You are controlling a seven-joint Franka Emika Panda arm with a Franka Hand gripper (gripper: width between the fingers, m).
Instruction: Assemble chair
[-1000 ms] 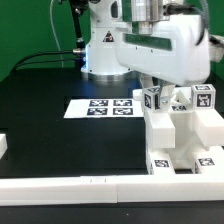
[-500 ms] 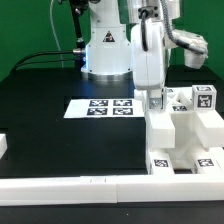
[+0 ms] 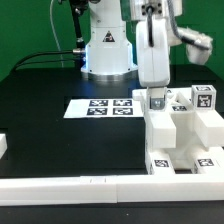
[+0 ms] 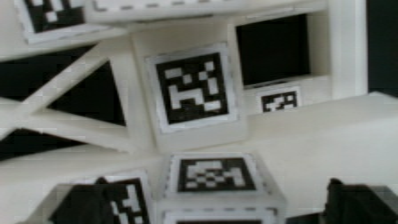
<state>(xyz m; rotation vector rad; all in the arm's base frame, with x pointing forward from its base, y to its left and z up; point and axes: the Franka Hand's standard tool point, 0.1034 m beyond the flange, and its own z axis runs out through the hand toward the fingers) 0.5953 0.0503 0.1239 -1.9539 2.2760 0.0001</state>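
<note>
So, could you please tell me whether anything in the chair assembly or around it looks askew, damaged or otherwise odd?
Nothing stands out. The chair parts sit squarely together at the exterior view's right, the marker board lies flat on the table, and the gripper hangs directly above a tagged peg.

The chair (image 3: 180, 135) stands to the exterior view's right of the marker board (image 3: 100, 106), apparently apart.

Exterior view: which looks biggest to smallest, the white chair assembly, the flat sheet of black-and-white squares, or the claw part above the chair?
1. The chair, largest, though it sits nearest the camera, which inflates it.
2. The marker board.
3. The end effector, smallest; only its tip shows below the arm.
</note>
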